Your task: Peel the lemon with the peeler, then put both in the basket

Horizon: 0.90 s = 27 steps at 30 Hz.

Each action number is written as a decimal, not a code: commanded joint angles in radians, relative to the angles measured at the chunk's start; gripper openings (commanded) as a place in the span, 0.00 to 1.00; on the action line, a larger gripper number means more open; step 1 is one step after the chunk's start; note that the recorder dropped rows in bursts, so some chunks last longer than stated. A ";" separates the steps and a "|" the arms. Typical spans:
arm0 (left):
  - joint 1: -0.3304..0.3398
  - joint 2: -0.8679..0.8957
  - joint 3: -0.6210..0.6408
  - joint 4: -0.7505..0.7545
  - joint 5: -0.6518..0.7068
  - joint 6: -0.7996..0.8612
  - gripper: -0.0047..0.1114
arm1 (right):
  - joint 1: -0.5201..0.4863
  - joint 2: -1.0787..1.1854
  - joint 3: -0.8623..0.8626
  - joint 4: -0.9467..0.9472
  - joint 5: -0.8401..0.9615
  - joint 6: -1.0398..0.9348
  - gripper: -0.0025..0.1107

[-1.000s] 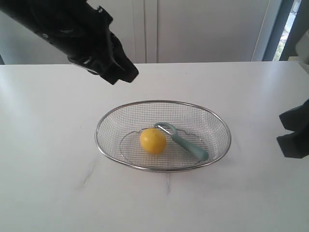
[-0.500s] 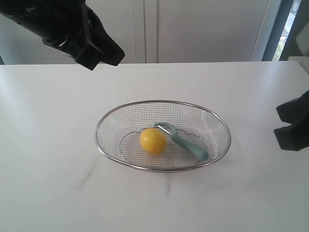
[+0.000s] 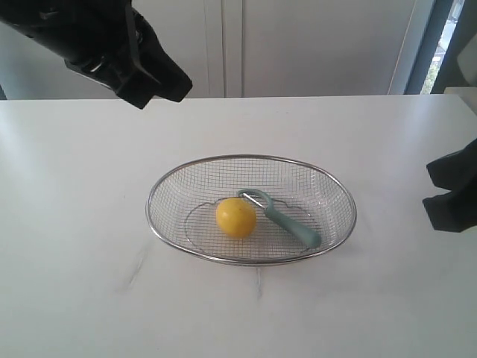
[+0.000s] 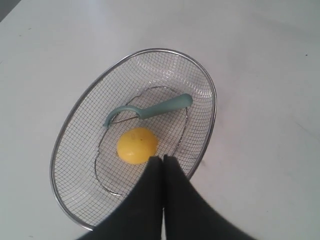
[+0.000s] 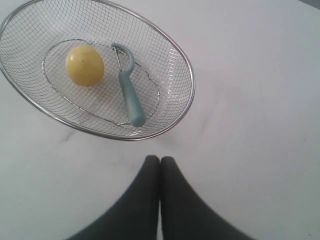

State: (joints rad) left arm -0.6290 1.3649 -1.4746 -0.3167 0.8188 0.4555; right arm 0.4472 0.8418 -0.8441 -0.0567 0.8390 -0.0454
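In the exterior view the basket (image 3: 147,209) sits near the middle of the white table (image 3: 74,261). The lemon (image 3: 236,217) rests on its mesh floor, and the peeler (image 3: 287,222) lies just beside the fruit. The peeler's metal head is close to the lemon, and its teal handle slants away toward the rim on the right arm's side. The left gripper (image 3: 160,88) hangs high at the far left, well apart from the basket. The right gripper (image 3: 451,195) hovers at the right edge, also clear of the basket. From this angle the set of either pair of jaws cannot be made out. In the left wrist view the two dark fingers are pressed together along their length with nothing between them. Beyond them the lemon and peeler lie side by side inside the basket, parted by a narrow strip of mesh. In the right wrist view the jaws are likewise fully closed and empty, over bare table just outside the basket's rim. There the lemon sits next to the peeler's curved blade head, and the handle runs toward the rim nearest the gripper.
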 commanded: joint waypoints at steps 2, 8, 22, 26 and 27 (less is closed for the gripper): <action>-0.001 -0.051 -0.004 -0.007 0.012 -0.003 0.04 | -0.008 -0.002 0.007 -0.002 -0.007 -0.001 0.02; 0.031 -0.161 -0.004 -0.014 0.010 0.014 0.04 | -0.008 -0.002 0.007 -0.002 -0.007 -0.001 0.02; 0.372 -0.392 0.384 -0.193 -0.260 0.048 0.04 | -0.008 -0.002 0.007 -0.002 -0.007 -0.001 0.02; 0.404 -0.454 0.606 -0.204 -0.442 0.046 0.04 | -0.008 -0.002 0.007 -0.002 -0.007 -0.001 0.02; 0.407 -0.473 0.664 -0.217 -0.496 0.046 0.04 | -0.008 -0.002 0.007 -0.002 -0.007 -0.001 0.02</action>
State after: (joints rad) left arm -0.2342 0.9431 -0.9413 -0.4954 0.4492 0.4957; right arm 0.4472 0.8418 -0.8441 -0.0567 0.8372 -0.0454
